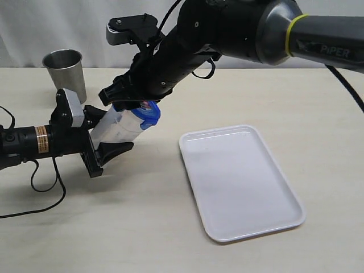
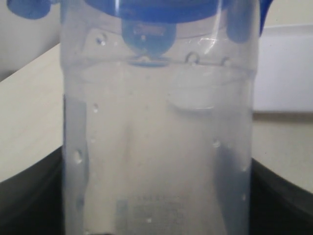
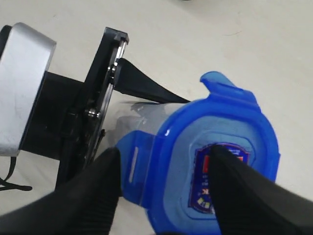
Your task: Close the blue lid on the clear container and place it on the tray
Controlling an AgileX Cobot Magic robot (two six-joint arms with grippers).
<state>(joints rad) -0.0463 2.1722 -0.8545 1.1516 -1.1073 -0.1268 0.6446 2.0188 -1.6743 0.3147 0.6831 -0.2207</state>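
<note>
I have the left gripper [image 1: 114, 132] clenched on the container [image 1: 122, 125], one jaw on each side of its body. The container is tilted, with its base towards the gripper's wrist and its mouth pointing up and towards the tray [image 1: 244, 187]. It hangs above the table [image 1: 142, 227], just off the tray's far-left corner as the exterior view shows it, and it does not touch the tray. In the left wrist view the clear wall fills nearly the whole picture, with small droplets or bubbles on it and dark jaw surfaces at both lower corners. The lid [image 3: 215, 147] sits on the container's mouth with its label facing outwards. One tab sticks out from its edge, and I cannot tell whether any tab is snapped down. The right gripper [image 1: 136, 104] reaches in from above the tray's far side. Its jaws are about half open and grasp nothing. In the right wrist view one of its fingers [image 3: 234, 191] lies over the label, and the other lies beside the tab on the lid's rim. I cannot tell whether either finger presses on the plastic. A steel cup [image 1: 64, 71] stands upright, well away from the tray and beyond the left gripper.
</note>
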